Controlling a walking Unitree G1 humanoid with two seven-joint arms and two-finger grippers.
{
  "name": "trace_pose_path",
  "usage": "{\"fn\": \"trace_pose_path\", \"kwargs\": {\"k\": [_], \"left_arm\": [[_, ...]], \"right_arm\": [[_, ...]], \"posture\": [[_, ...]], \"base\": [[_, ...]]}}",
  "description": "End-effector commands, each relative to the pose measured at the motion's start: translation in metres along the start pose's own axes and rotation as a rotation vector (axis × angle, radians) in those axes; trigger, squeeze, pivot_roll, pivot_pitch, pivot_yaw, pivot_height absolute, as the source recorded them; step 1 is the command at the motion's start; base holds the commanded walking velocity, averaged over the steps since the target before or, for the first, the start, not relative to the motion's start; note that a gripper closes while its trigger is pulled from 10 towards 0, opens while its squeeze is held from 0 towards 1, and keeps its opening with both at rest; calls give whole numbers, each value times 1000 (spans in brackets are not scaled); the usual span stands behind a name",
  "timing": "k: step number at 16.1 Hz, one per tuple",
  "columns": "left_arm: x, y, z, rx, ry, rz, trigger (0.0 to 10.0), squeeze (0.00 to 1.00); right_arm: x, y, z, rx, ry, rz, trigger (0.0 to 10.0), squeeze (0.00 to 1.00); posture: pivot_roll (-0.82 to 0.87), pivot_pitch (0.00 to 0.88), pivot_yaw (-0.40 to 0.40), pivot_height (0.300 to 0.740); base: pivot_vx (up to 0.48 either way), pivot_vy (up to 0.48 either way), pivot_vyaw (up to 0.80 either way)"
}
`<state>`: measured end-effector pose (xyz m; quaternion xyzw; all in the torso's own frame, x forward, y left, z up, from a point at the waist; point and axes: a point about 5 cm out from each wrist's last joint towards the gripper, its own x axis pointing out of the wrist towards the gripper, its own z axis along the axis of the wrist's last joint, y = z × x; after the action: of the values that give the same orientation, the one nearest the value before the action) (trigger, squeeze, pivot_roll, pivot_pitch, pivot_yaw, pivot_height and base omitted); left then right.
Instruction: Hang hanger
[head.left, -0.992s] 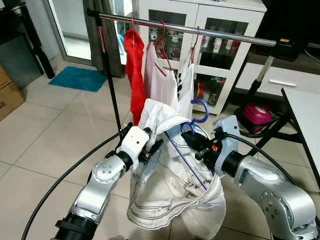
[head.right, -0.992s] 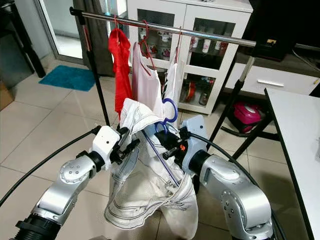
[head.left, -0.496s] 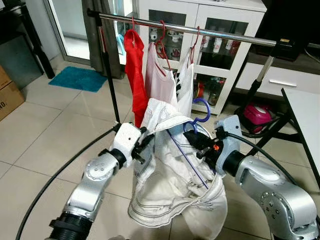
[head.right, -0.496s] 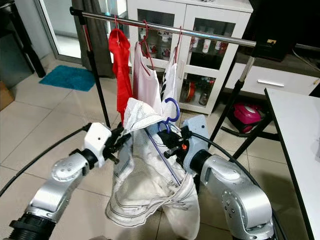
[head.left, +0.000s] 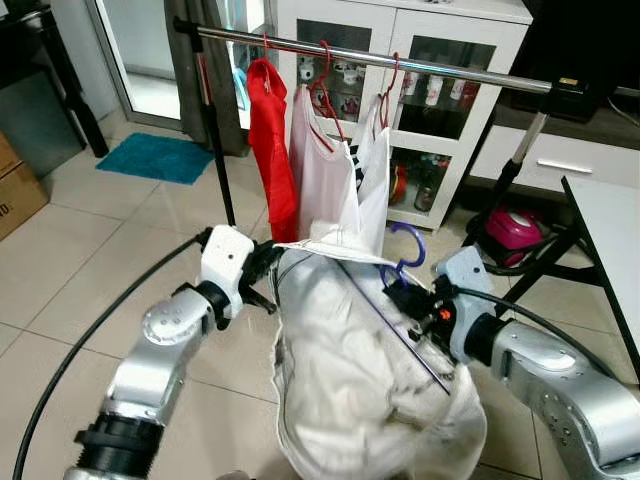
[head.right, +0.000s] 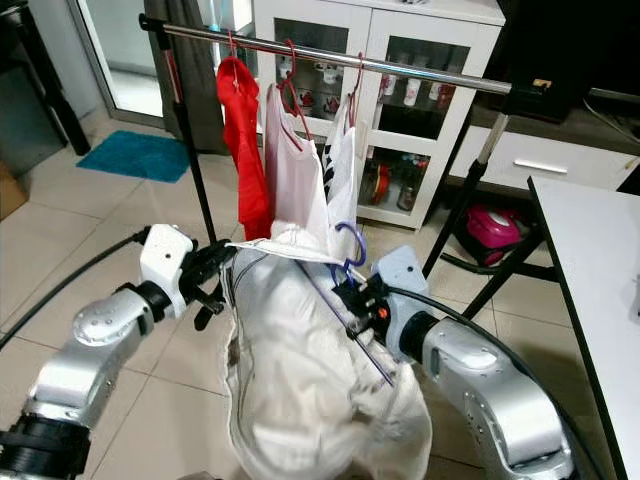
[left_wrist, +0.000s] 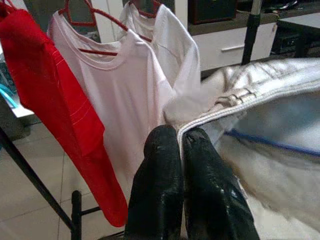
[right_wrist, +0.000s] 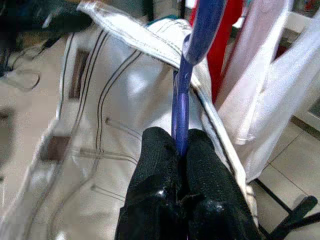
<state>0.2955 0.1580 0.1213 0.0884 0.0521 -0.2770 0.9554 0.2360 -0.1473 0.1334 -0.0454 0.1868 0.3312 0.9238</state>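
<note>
right pincer (right_wrist: 181, 142) grips the blue hanger (head.left: 405, 252) — left pincer (left_wrist: 181, 137) pinches the white garment (head.left: 360, 370).

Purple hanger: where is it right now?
In the head views the purple hanger sits centre-right, pinched in the right gripper, its hook below the clothes rail and just in front of the hung white shirts, with the white garment draped on it.

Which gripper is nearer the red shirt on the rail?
Left. The left gripper pinches the white garment's edge just below the red shirt; the right gripper, clamped on the blue hanger, sits farther to the right.
</note>
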Motion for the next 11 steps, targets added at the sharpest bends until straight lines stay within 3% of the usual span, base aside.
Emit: {"fn": "trace_pose_path", "kwargs": {"k": [1,5,11], "left_arm": [[-3,22,26,7,-74,66,0,0],[-4,30,30,-22,-77,92,0,0],[-2,23,30,-38,-67,17,0,0]], "right_arm": [[-6,0,3,-38,-15,29,0,0],[-11,3,0,-29,-20,66,0,0],[-14,4,-4,-43,-23,92,0,0]], "posture": [[-110,0,-21,740],[-114,0,-9,740],[-119,0,10,740]], "base": [[0,0,0],[0,0,0],[0,0,0]]}}
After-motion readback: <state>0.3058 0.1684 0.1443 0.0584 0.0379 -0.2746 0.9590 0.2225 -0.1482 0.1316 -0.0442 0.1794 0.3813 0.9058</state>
